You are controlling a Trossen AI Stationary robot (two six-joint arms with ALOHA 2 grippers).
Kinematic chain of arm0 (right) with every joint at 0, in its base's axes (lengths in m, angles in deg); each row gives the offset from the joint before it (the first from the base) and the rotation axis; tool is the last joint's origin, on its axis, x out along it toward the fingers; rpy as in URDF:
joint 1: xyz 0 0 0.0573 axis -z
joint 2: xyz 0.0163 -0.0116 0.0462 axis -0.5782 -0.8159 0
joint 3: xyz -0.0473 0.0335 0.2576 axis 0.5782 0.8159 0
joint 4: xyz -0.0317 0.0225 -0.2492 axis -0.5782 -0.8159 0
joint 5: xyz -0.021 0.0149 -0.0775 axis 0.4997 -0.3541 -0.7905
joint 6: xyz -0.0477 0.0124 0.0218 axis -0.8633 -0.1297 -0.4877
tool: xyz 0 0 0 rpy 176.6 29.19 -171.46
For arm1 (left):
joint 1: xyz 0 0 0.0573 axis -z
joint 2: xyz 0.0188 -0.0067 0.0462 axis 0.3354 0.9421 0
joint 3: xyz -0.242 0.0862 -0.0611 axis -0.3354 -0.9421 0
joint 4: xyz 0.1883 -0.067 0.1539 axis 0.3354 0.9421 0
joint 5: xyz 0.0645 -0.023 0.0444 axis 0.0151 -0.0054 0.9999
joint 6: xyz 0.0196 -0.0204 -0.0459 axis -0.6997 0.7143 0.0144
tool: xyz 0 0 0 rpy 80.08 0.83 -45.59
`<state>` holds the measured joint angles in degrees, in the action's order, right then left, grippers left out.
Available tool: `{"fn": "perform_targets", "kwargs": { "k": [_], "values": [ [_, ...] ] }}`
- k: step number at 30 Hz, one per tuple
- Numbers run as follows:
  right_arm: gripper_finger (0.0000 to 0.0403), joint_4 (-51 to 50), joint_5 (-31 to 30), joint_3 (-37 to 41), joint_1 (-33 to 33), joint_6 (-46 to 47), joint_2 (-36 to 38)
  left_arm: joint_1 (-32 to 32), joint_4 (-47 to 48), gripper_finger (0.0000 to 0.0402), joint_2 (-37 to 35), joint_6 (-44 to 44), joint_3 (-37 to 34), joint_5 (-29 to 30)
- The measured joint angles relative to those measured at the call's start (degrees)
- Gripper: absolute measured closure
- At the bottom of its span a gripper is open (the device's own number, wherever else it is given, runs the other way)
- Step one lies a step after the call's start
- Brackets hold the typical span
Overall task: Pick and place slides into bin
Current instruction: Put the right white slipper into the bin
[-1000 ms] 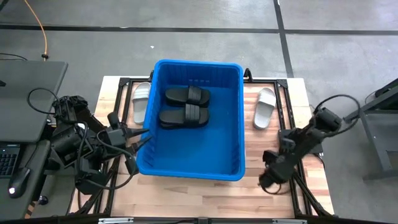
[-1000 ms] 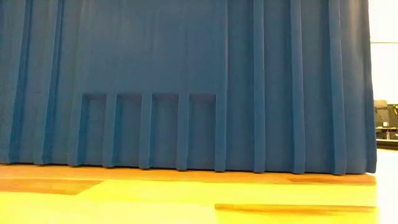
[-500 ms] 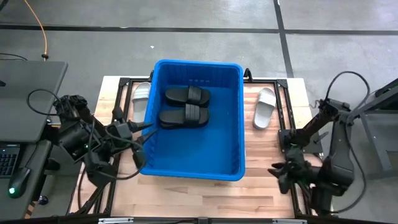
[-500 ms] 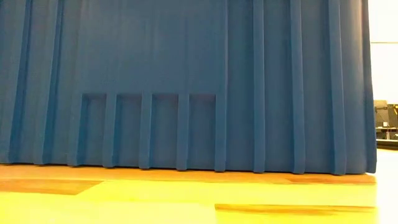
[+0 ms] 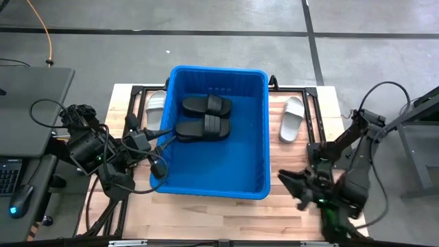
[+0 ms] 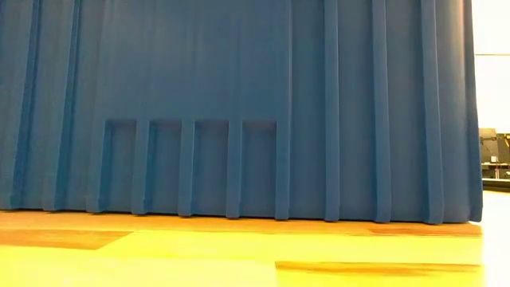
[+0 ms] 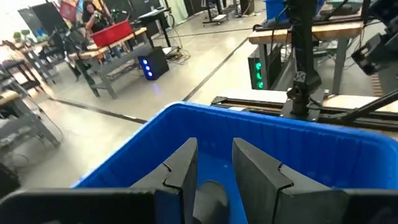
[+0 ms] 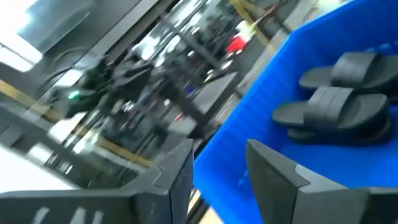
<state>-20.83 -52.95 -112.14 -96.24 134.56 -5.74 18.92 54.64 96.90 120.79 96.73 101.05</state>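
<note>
While the left gripper reaches over the bin's left wall, jaws slightly spread and holding nothing, one pale slide lies left of the bin, two black slides inside, another pale slide right; the right gripper hovers nearby, jaws parted, empty.

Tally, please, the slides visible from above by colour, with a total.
Black slides, in the bin: 2
Grey-white slides, on the table beside the bin: 2
Total: 4
</note>
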Motion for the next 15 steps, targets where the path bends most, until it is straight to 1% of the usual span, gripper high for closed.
{"fn": "perform_targets", "kwargs": {
  "k": [3,5,7,10,15],
  "values": [
    [0.0265,9.67,0.17,0.09,5.83,-8.78,-0.97,0.00,-0.05,0.0309,0.00,-1.48,-0.02,0.40],
    [0.0265,14.69,0.05,-0.04,9.86,-11.46,-2.60,-0.02,-0.03,0.0309,-0.04,-4.65,-0.01,0.37],
    [0.0265,15.39,0.46,0.21,12.39,-13.20,-3.90,-0.02,0.00,0.0309,-0.04,-8.37,-0.01,0.20],
    [0.0265,14.63,0.20,0.08,13.85,-12.54,-3.80,0.00,0.00,0.0309,-0.04,-12.92,0.00,-0.07],
    [0.0265,12.16,0.29,0.10,15.52,-12.61,-1.32,0.07,-0.04,0.0309,-0.04,-16.82,-0.02,-0.35]
  ]
}}
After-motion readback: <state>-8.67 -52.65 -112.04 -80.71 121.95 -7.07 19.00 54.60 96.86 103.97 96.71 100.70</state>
